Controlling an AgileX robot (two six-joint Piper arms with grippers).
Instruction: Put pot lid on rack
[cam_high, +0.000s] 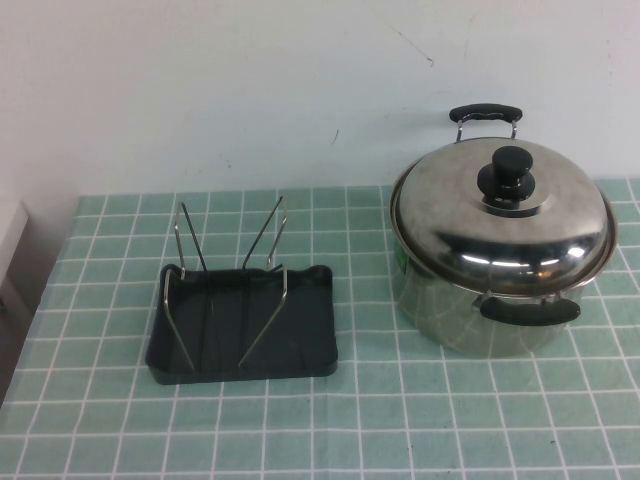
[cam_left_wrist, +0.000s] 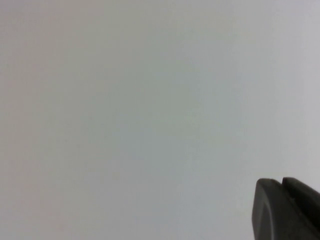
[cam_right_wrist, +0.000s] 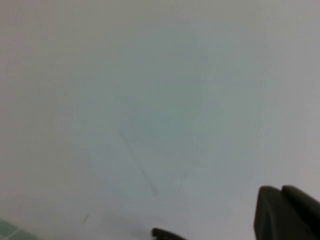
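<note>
Rack on the green tiled table, its wire loops upright; pot well to its right, beyond it, with the lid seated on top, knob up. Left gripper and right gripper face the white wall; both are shut, empty

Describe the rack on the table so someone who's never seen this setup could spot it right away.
On the green checked table, look left of the big steel pot with the lid on it. The rack is the dark rectangular tray there, standing apart from the pot. Bent silver wire loops rise from it in V shapes, unlike the round shiny pot. Neither the left claw nor the right claw is near it.
</note>
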